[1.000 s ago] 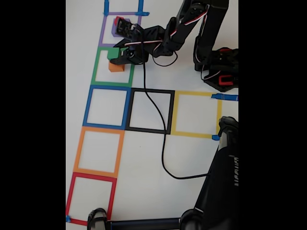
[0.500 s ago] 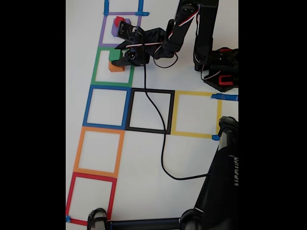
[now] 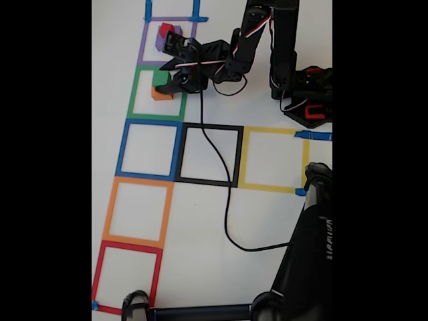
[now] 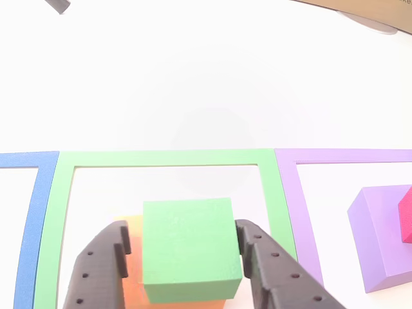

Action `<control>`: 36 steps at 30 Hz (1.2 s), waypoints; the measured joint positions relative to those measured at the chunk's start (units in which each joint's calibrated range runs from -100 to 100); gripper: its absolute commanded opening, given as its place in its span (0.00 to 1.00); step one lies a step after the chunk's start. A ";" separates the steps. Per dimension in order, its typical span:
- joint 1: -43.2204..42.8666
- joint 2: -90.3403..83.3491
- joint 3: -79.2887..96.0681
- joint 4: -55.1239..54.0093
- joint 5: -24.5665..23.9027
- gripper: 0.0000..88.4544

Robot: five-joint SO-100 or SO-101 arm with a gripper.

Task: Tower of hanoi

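Note:
The green cube point(image 4: 188, 248) rests on top of the orange cube point(image 4: 133, 233) inside the green tape square point(image 4: 161, 158). My gripper point(image 4: 187, 267) straddles the green cube. Its right finger point(image 4: 270, 273) touches the cube's side, while the left finger point(image 4: 103, 267) stands a small gap away with orange showing between. In the fixed view the gripper point(image 3: 165, 75) sits over the green cube point(image 3: 160, 77) and orange cube point(image 3: 161, 94). The red cube point(image 3: 166, 29) lies on the purple cube point(image 3: 161, 43) in the neighbouring purple square; both also appear in the other view, purple cube point(image 4: 380, 241), red cube point(image 4: 407, 215).
A column of tape squares runs down the fixed view: blue point(image 3: 123, 148), orange point(image 3: 109, 214), red point(image 3: 97, 275), with black point(image 3: 211, 127) and yellow point(image 3: 274, 132) beside the blue. The arm's base point(image 3: 304, 93) and a black cable point(image 3: 224, 200) lie at right; a dark stand point(image 3: 307, 267) fills the lower right.
The gripper and the green cube have come down a little onto the orange cube, and the arm's upper links have straightened up. The other cubes stay put.

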 measured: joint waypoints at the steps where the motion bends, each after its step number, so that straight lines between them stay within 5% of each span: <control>1: 0.00 0.17 0.00 -0.16 0.00 0.25; 11: 0.00 -0.42 -0.09 -0.40 0.00 0.25; 17: 0.00 -9.03 -1.68 8.54 0.00 0.13; 23: 1.99 -25.07 -7.35 32.73 0.36 0.02; 36: 11.12 -49.47 -35.24 100.52 0.36 0.01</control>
